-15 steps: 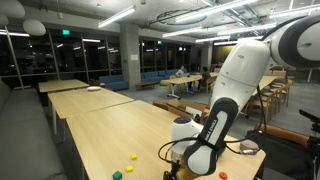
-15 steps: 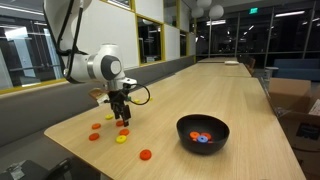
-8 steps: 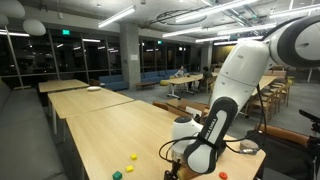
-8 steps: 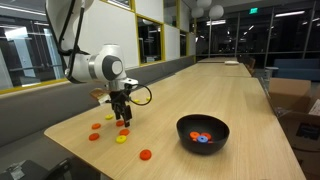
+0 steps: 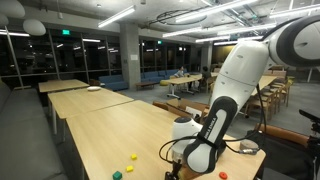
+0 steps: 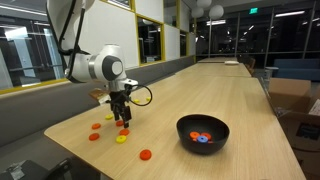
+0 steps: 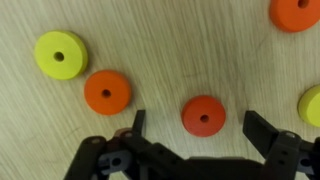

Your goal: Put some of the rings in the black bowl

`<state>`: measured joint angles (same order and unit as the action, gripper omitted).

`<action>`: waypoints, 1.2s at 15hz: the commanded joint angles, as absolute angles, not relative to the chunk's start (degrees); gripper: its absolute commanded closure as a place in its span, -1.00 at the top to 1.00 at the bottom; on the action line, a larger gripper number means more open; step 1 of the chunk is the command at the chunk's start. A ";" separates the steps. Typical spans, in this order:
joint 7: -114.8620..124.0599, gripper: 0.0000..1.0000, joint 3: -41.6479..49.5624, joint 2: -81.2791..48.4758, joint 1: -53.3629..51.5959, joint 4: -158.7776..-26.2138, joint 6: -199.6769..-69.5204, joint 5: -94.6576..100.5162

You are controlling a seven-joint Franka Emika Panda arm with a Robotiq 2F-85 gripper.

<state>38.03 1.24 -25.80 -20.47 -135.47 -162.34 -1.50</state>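
In the wrist view my gripper [image 7: 196,125] stands open just above the wooden table, with a red ring [image 7: 203,115] lying between its two fingers, touched by neither. An orange ring [image 7: 107,92] and a yellow ring [image 7: 60,54] lie to its left. Another orange ring [image 7: 297,13] is at the top right and part of a yellow one [image 7: 311,104] at the right edge. In an exterior view the gripper [image 6: 122,121] hangs over a cluster of rings [image 6: 108,128] near the table's end. The black bowl [image 6: 203,133] sits to the right of it with blue and red rings [image 6: 201,138] inside.
The long wooden table [image 6: 190,90] runs away from the bowl. One orange ring [image 6: 146,154] lies alone near the front edge. In an exterior view, yellow [image 5: 131,156] and green [image 5: 117,175] pieces lie on the table beside the arm [image 5: 215,125]. More tables stand behind.
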 commanded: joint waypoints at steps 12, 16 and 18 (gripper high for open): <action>35.16 -0.59 -0.35 -24.83 -18.72 -134.92 -160.91 -2.99; 35.12 -0.52 0.60 -22.42 -17.64 -136.15 -159.96 -2.81; 35.05 -0.52 1.76 -20.60 -16.52 -137.04 -159.66 -2.53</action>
